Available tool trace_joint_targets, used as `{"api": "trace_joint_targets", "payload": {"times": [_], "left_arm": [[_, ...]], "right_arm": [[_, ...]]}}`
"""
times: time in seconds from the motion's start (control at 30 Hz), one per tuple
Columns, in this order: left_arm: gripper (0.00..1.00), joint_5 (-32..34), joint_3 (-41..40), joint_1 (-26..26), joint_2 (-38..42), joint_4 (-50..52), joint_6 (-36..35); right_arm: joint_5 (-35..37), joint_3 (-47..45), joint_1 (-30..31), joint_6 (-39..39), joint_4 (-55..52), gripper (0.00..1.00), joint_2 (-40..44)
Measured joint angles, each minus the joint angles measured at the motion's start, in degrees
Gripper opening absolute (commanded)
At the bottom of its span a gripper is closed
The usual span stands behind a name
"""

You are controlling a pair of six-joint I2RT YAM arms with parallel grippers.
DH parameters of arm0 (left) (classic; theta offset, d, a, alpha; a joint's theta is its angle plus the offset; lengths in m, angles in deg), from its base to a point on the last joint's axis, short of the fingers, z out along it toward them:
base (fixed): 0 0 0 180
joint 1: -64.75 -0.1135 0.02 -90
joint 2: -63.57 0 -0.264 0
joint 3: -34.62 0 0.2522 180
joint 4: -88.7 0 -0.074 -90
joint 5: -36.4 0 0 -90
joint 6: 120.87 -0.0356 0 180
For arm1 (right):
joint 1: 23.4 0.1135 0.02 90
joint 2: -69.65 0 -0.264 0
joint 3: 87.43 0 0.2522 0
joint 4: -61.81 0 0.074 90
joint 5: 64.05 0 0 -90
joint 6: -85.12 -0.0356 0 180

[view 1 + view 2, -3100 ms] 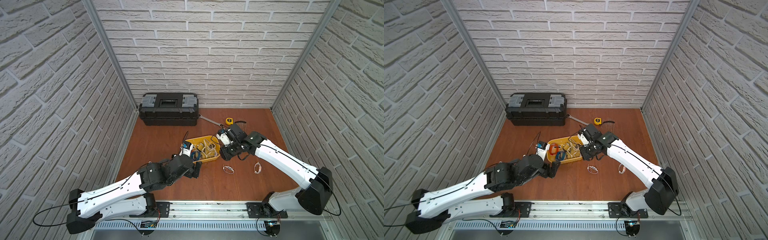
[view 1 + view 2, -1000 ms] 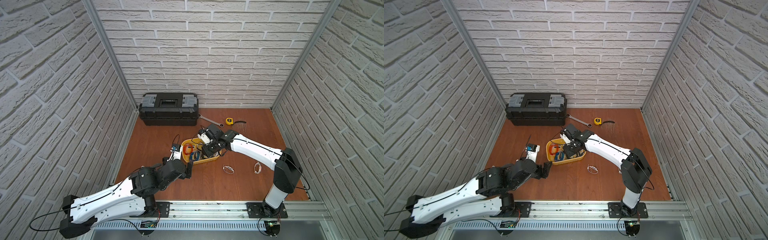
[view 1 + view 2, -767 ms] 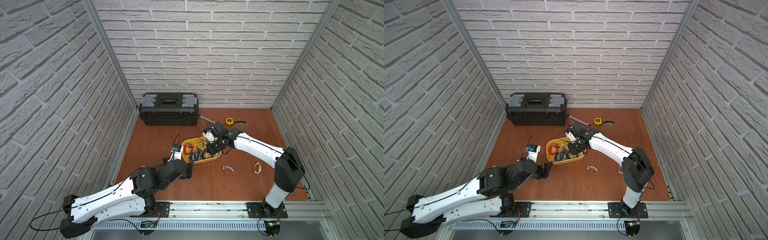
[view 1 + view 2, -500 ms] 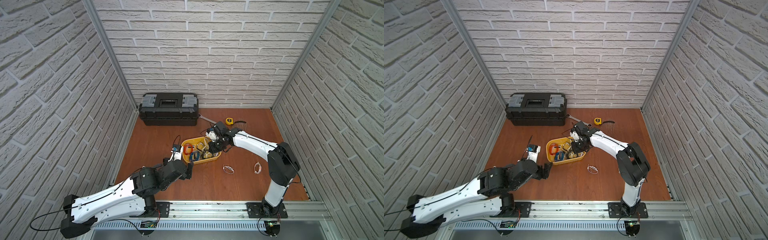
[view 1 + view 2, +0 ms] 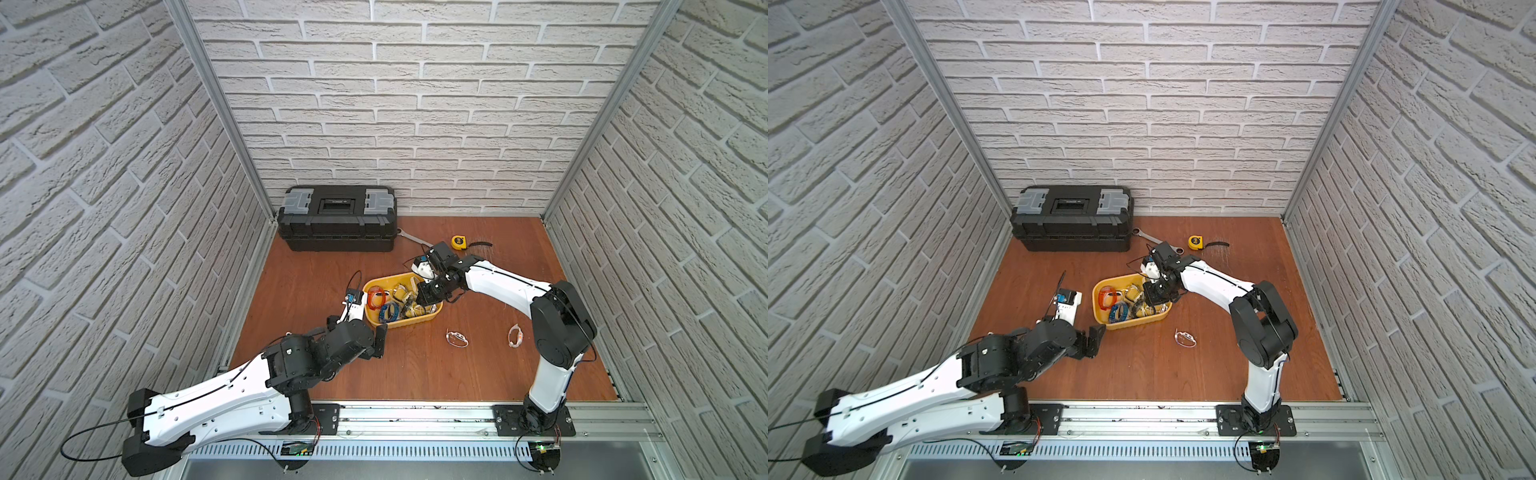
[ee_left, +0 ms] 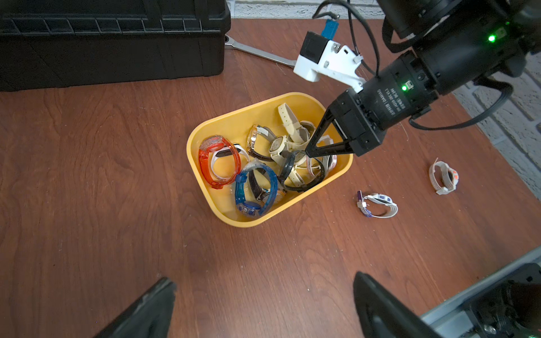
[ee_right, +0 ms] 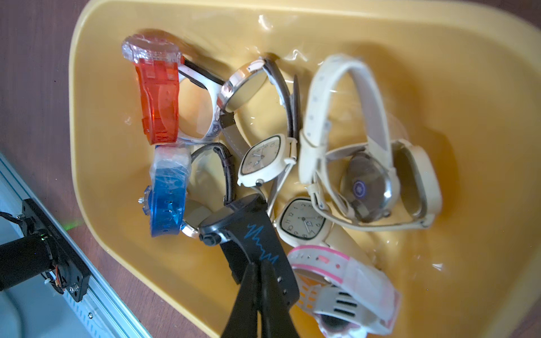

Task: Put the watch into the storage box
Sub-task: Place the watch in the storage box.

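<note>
Right wrist view shows us the right pincer (image 7: 259,264) closed, tips against the black watch (image 7: 243,222) lying in the storage box (image 7: 468,87); the left pincer (image 6: 262,282) gapes wide. We fear the strap snagging and riding out on retreat.

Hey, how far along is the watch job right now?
Done: many watches lie in the storage box. In hand: the right gripper, shut, tips at the black watch inside. To do: the purple-white watch and orange-white watch on the table; the left gripper is open, empty.
</note>
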Motion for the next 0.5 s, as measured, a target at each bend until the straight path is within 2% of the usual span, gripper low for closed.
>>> {"api": "trace_joint_targets", "payload": {"times": [0.3, 0.5], "left_arm": [[0.98, -0.2, -0.1, 0.0, -0.1, -0.1, 0.1], [0.98, -0.1, -0.2, 0.0, -0.1, -0.2, 0.1]], "right_arm": [[-1.6, 1.4, 0.0, 0.3, -0.9, 0.07, -1.6], [-0.7, 1.2, 0.0, 0.2, -1.0, 0.14, -0.2]]}}
